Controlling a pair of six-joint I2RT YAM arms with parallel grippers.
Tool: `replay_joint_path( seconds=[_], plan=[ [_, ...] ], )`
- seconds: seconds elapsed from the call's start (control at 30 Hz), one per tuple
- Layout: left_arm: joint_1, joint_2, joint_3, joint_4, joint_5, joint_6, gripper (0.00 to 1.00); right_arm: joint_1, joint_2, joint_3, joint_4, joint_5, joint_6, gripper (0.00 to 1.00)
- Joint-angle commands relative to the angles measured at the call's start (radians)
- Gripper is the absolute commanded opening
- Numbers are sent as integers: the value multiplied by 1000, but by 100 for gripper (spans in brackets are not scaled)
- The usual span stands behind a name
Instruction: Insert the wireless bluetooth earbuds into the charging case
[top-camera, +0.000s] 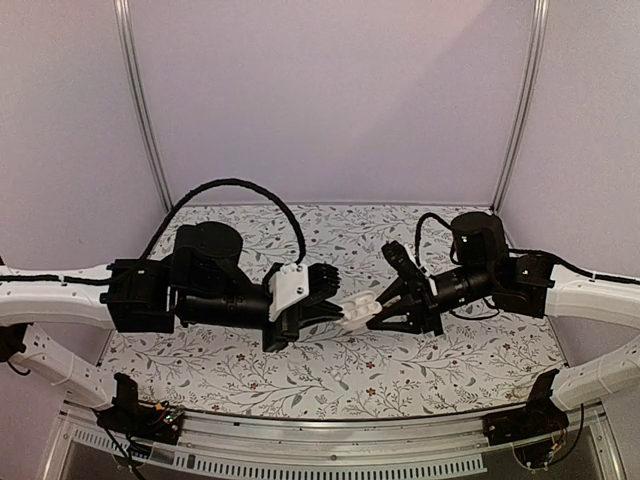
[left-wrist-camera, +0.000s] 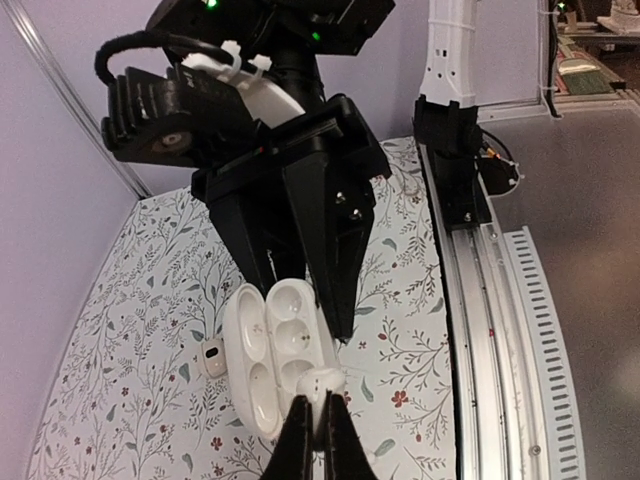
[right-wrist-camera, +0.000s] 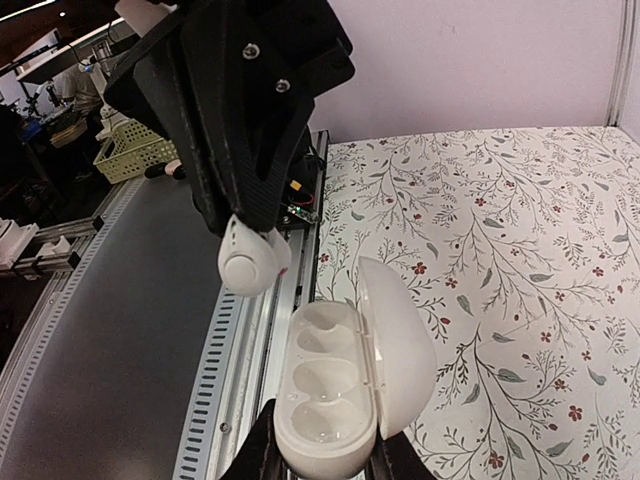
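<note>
one earbud (right-wrist-camera: 252, 265) hovers near the open charging case (right-wrist-camera: 405, 350).

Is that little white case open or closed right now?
Open. The charging case has its lid swung back on the hinge, baring the sockets inside, which look empty.

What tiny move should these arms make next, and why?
Probably the left jaws should ease the earbud down into a socket of the charging case. The right jaws hold the case with its lid open, the sockets look empty, and the earbud, pinched in the left jaws, hangs close to the sockets, not yet seated.
</note>
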Motion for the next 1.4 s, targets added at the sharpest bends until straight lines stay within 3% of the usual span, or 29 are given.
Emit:
replay_joint_path(
  seconds=[0.0,0.5,0.87,1.37],
  plan=[
    [-16,39,49,-8,-41,-2,0,10,-12,26,3,17,-12,0],
    [-13,114,98,-99,-118,-53,0,13,-41,10,35,85,10,0],
    [-10,136,103,-120,-101,-70,0,13,-80,-10,67,90,13,0],
    [-12,133,95,-49,-91,-84,0,13,-77,-20,111,32,26,0]
  ],
)
